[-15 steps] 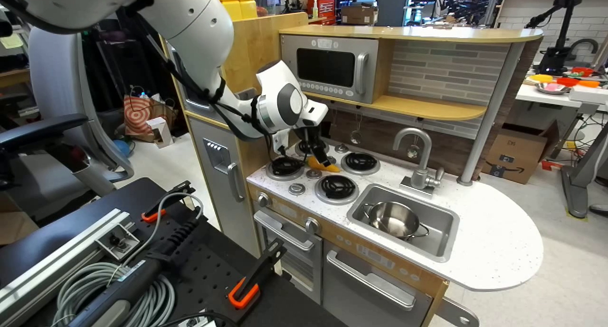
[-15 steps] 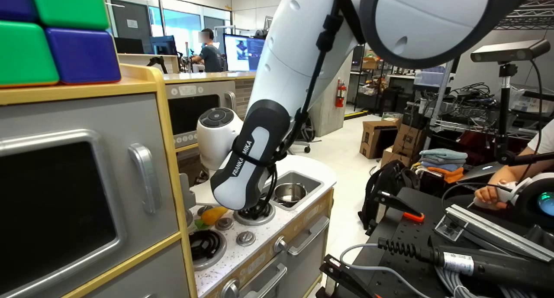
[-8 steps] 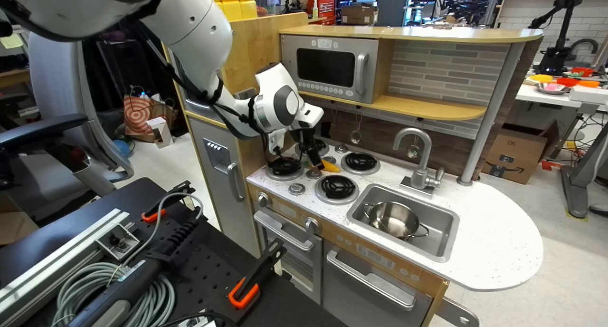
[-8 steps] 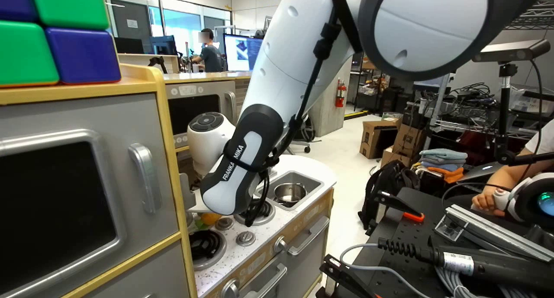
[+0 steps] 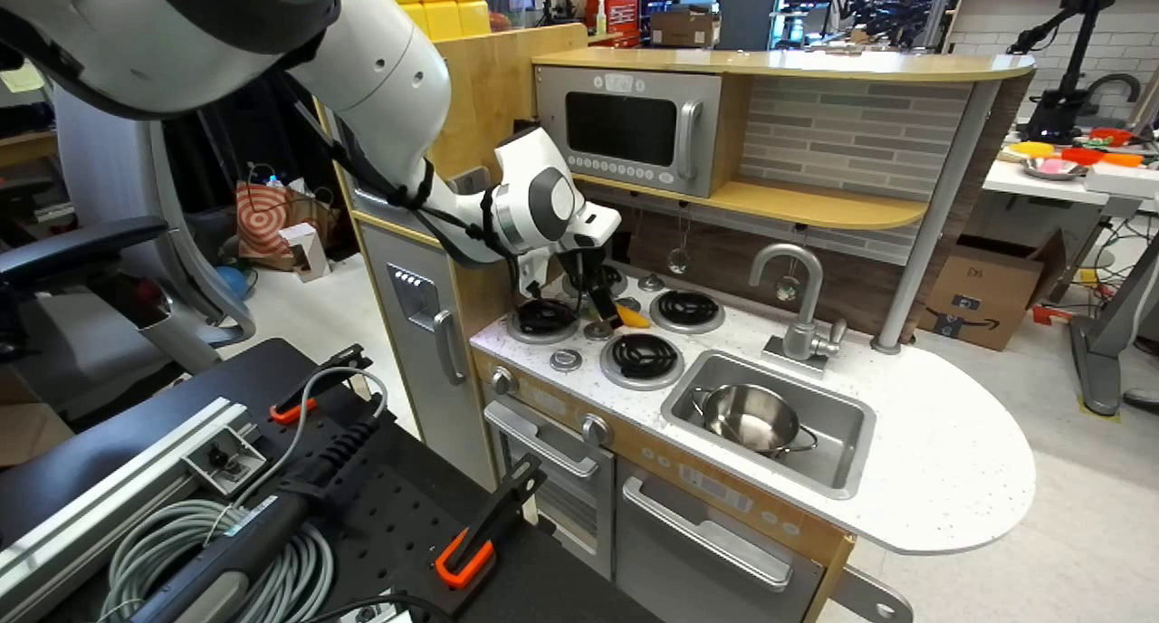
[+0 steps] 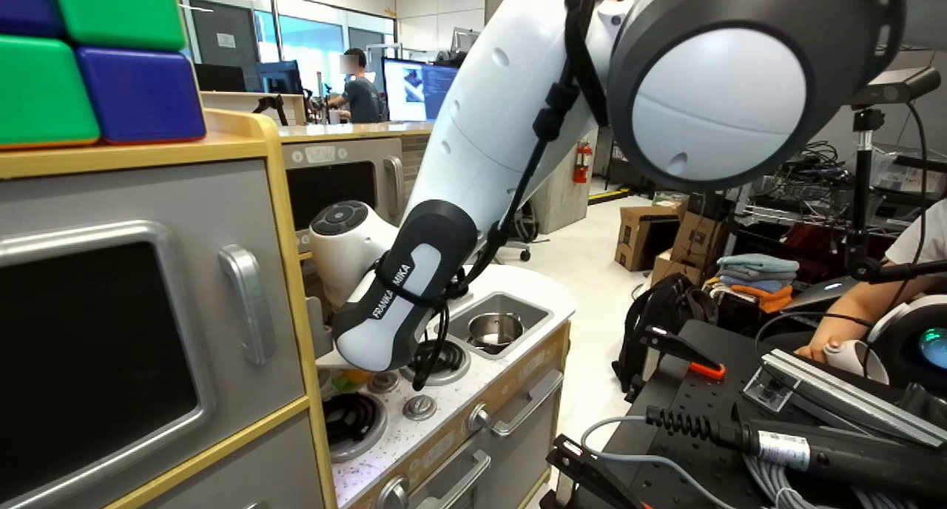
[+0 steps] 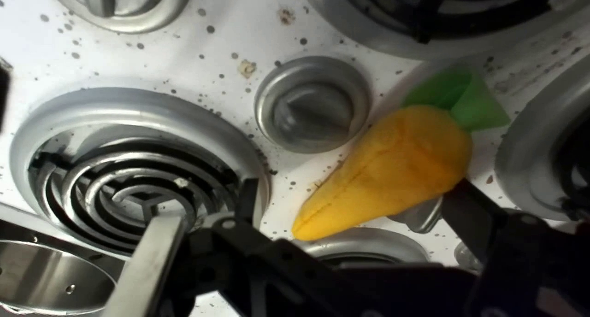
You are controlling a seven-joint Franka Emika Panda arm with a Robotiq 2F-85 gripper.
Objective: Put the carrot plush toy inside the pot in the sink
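Observation:
The carrot plush toy [image 7: 392,169] lies on the white stove top among burners and knobs, green leaves to the upper right in the wrist view. It is partly hidden by the gripper or arm in both exterior views [image 5: 633,317] [image 6: 357,376]. My gripper [image 7: 352,188] is open, low over the stove. Its right finger overlaps the carrot's thick end; I cannot tell if they touch. Its left finger is apart from the tip. The gripper [image 5: 605,311] is hidden behind the arm in an exterior view. The silvery pot [image 5: 751,417] [image 6: 494,330] [image 7: 50,280] stands in the sink [image 5: 838,446].
Burners [image 5: 642,359] [image 7: 138,179] and raised knobs [image 7: 313,105] surround the carrot. The grey faucet [image 5: 797,288] rises behind the sink. The shelf and microwave [image 5: 634,125] overhang the back of the counter. A tall cabinet [image 6: 148,198] stands beside the stove.
The arm has lowered and shifted slightly toward the tall cabinet. The gripper and arm now hide more of the carrot in both exterior views. The carrot and pot have not visibly moved.

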